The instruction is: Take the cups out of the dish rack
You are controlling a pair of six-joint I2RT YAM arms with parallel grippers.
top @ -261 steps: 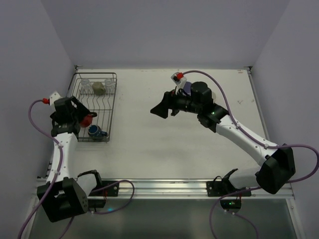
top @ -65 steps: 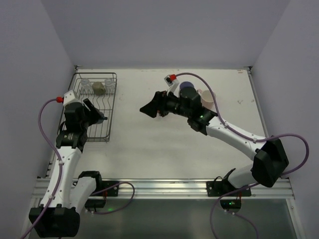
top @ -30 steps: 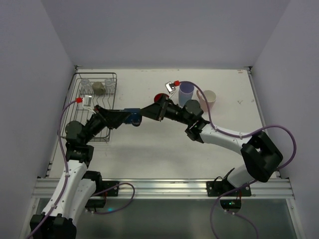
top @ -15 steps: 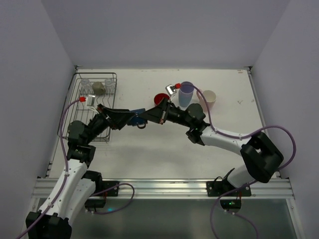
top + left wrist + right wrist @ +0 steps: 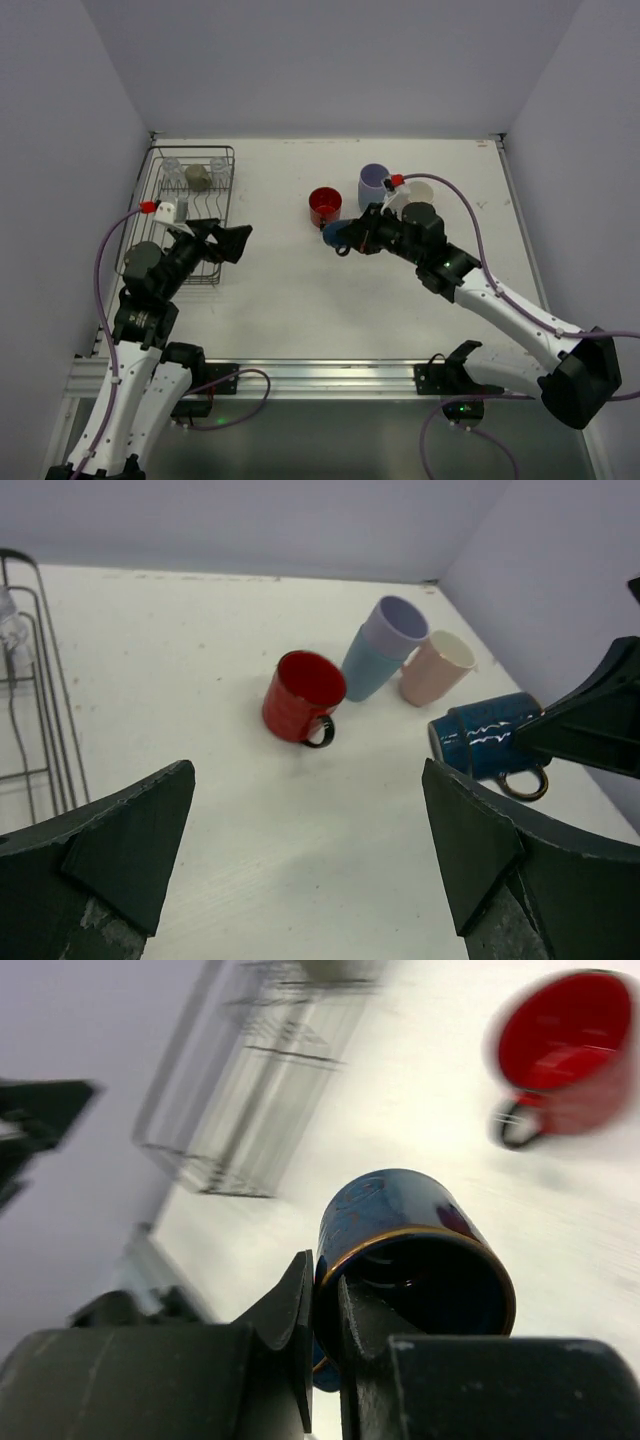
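My right gripper [image 5: 352,237] is shut on the rim of the dark blue cup [image 5: 336,234], one finger inside and one outside, holding it tilted above the table [image 5: 400,1240]. A red mug [image 5: 324,206], a lavender tumbler [image 5: 374,185] and a pale pink mug [image 5: 421,191] stand just behind it. My left gripper [image 5: 230,243] hangs open and empty beside the right side of the dish rack [image 5: 190,149]. A beige-olive mug [image 5: 198,177] and two clear glasses [image 5: 172,170] sit at the rack's far end.
The rack stands along the left wall. In the left wrist view the red mug [image 5: 300,695], tumbler [image 5: 385,645] and pink mug [image 5: 437,667] cluster ahead, with the blue cup [image 5: 487,748] at the right. White table [image 5: 280,300] spreads between the arms.
The left gripper opened, released the dark blue cup and drew back toward the rack. The right gripper shut on the cup's rim and carried it right, near the red mug.
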